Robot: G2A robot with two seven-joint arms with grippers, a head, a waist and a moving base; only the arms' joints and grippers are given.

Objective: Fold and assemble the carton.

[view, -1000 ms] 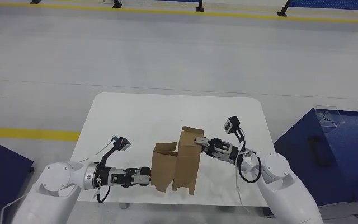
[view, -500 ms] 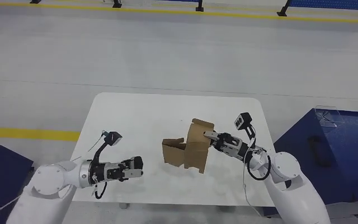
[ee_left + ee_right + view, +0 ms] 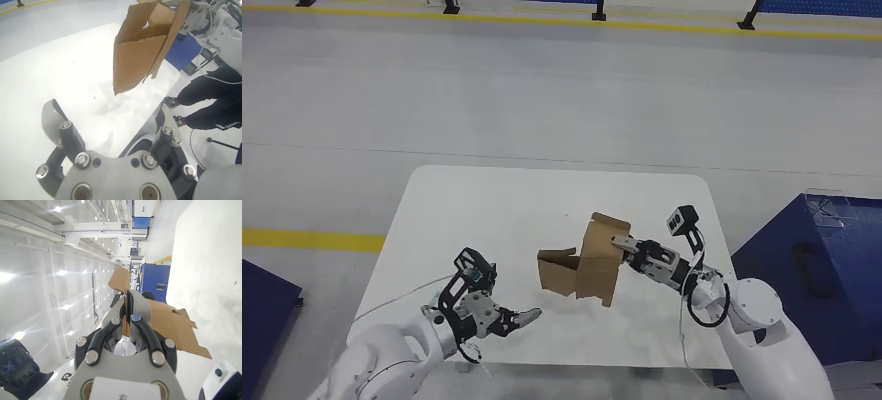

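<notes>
Carton appears lifted over the table, right of centre. Right gripper is pinched on one wall's edge. Left gripper is spread wide and empty at near left. Judged light, thin, floppy at the creases; second hold best on the opposite wall.

i'm on a big industrial hall here, a factory-style test floor, no home or office. in the top view a pale polished floor runs far beyond the white table, filling the upper half of the frame. a yellow safety line is painted along the top edge, and a yellow stripe sits at mid left. there's a blue metal cabinet at the right edge. the right wrist camera gives me a very high white ceiling, rows of lamps, white beams and a blue drawer cabinet.
</notes>
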